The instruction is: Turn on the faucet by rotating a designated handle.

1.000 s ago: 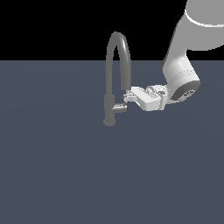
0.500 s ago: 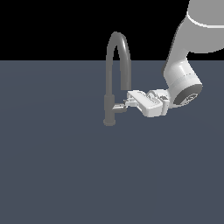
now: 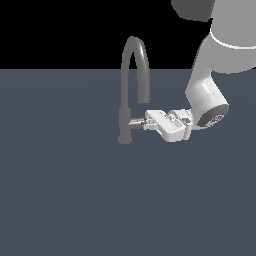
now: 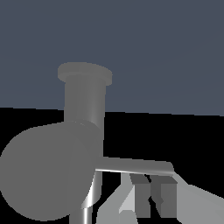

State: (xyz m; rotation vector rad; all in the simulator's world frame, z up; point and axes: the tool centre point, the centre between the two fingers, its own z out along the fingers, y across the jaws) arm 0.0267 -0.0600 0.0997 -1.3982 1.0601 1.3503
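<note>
Reaching sideways, the gripper (image 3: 146, 123) meets the faucet (image 3: 132, 90).
Its fingers (image 4: 162, 194) touch the handle (image 3: 137, 122) beside the faucet's lower body.

A flat, matte slate-blue surface (image 3: 65, 200) fills the near and middle part of the exterior view, from its left to its right. Beyond its straight far edge lies a plain black background (image 3: 60, 30).
</note>
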